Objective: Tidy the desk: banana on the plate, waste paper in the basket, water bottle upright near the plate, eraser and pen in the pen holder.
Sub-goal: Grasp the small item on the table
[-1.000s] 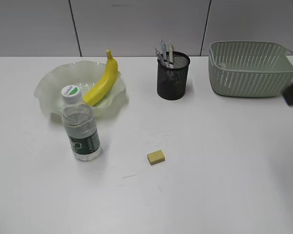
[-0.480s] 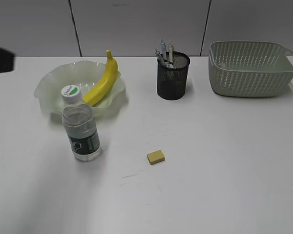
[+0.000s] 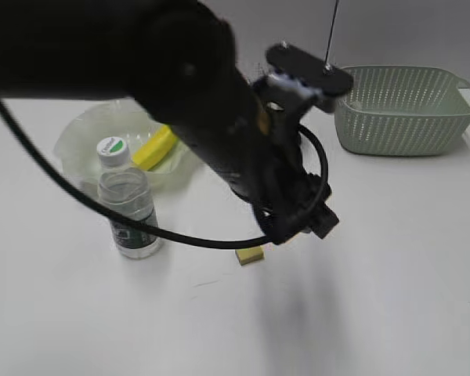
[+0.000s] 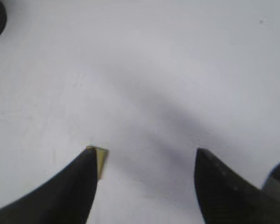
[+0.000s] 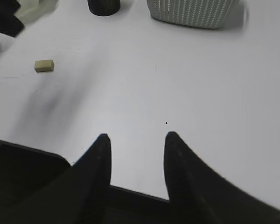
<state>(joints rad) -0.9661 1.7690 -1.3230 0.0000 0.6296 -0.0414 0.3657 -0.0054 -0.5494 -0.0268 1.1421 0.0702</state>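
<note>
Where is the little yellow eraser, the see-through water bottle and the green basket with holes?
Small yellow rectangular eraser [image 5: 44, 65]: right wrist view, middle of its top face.
Clear plastic water bottle with dark green label [image 3: 131, 205]: exterior view, middle of its body.
Pale sage-green perforated plastic basket [image 3: 399, 124]: exterior view, its front wall.

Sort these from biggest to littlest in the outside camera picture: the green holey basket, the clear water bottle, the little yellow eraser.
1. Sage-green perforated plastic basket, biggest.
2. Clear plastic water bottle, upright.
3. Small yellow eraser, littlest, partly hidden behind the black left gripper.
</note>
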